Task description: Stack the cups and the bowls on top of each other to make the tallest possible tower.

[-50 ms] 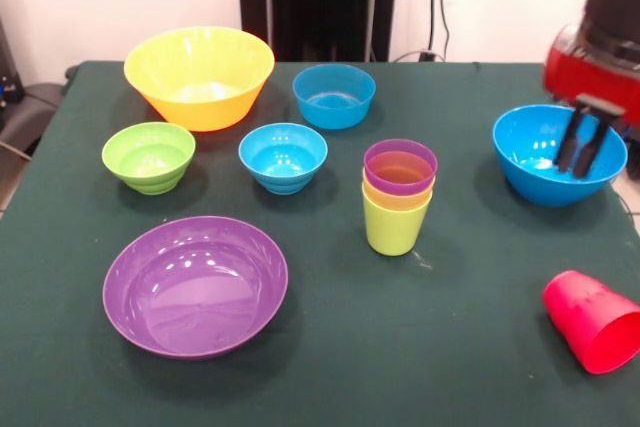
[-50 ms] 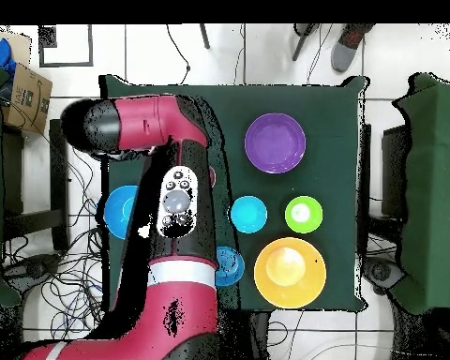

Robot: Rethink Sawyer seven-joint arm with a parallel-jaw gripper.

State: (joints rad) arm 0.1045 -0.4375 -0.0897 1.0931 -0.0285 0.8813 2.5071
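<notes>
The tower (image 1: 398, 197) stands right of the table's middle: a lime green cup lowest, a yellow cup in it and a purple cup on top. A red cup (image 1: 592, 322) lies on its side at the near right. My gripper (image 1: 584, 142) hangs open inside the large blue bowl (image 1: 530, 162) at the right, with nothing between its fingers. The wide purple bowl (image 1: 195, 285) (image 2: 275, 142) sits near left. Farther back are the small green bowl (image 1: 149, 155) (image 2: 304, 214), two small blue bowls (image 1: 283, 157) (image 1: 334, 95) and the large yellow-orange bowl (image 1: 199, 75) (image 2: 290, 272). In the overhead view my arm hides the gripper, the tower and the red cup.
The dark green tablecloth (image 1: 440, 347) covers the table to its edges. The red cup lies close to the right edge. In the overhead view my arm (image 2: 177, 202) spans the table's left half, and a cardboard box (image 2: 22, 84) sits off the table.
</notes>
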